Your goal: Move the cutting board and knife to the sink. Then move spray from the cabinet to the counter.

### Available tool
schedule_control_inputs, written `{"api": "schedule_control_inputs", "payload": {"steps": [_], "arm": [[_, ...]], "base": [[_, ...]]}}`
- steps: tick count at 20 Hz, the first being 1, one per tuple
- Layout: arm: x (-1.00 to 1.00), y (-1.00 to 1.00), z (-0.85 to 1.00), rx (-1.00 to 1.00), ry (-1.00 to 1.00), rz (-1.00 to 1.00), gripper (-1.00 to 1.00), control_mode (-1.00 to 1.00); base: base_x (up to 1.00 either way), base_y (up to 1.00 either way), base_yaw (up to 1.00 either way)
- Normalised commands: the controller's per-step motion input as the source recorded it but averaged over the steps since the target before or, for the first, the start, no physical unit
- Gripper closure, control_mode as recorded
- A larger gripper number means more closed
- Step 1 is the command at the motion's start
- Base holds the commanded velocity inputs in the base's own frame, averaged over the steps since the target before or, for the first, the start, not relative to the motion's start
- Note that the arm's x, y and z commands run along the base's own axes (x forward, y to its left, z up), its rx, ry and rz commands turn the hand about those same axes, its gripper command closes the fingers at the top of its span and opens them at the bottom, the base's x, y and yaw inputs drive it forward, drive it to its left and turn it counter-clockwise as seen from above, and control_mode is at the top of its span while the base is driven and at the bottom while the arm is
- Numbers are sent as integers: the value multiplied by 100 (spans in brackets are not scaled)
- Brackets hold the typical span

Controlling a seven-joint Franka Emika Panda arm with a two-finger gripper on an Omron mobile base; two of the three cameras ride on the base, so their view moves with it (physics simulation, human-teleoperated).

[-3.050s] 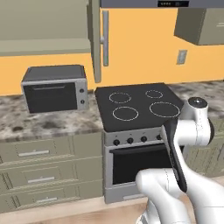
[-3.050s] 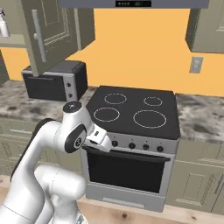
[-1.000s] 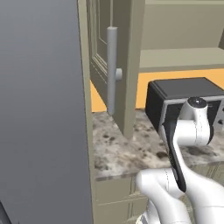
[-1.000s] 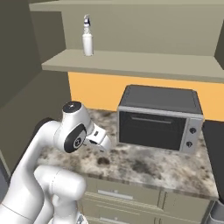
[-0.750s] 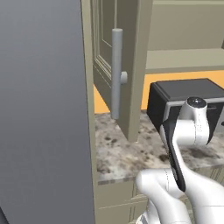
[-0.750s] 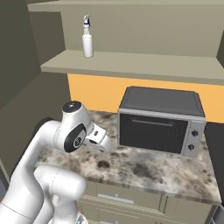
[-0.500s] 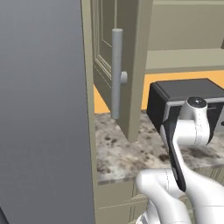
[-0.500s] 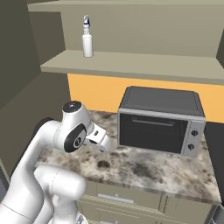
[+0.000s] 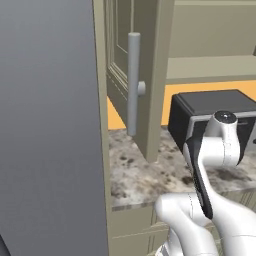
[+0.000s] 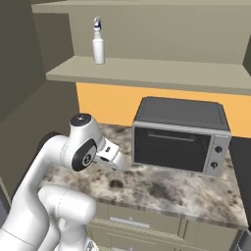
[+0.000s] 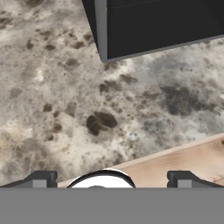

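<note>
- Left base view caught the cabinet [image 9: 142, 75] door swung open, with its long grey bar handle [image 9: 133, 82] facing the camera.
- Right base view had the spray [image 10: 98, 41] upright on the shelf, above the toaster oven [image 10: 180, 135].
- Hand view looked down on the counter [image 11: 65, 100], gripper [image 11: 109, 178] spread wide, holding nothing.

Left base view: from behind the white arm [image 9: 210, 200], facing forward past the open beige-olive cabinet door [image 9: 142, 75]. Right base view: higher and wider, sharing the speckled marble-look worktop [image 10: 171, 188] and the black toaster oven [image 10: 181, 135]. Hand view: close above, aimed down at that worktop [image 11: 65, 96].
</note>
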Motion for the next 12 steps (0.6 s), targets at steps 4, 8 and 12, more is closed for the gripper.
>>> {"api": "schedule_control_inputs", "payload": {"steps": [4, 8, 12], "arm": [[0, 0, 0, 0, 0, 0, -100, 100], [-7, 3, 29, 2, -43, 14, -100, -100], [-5, 8, 36, 0, -40, 10, -100, -100]], "base": [[-10, 3, 16], [0, 0, 0], [0, 0, 0]]}}
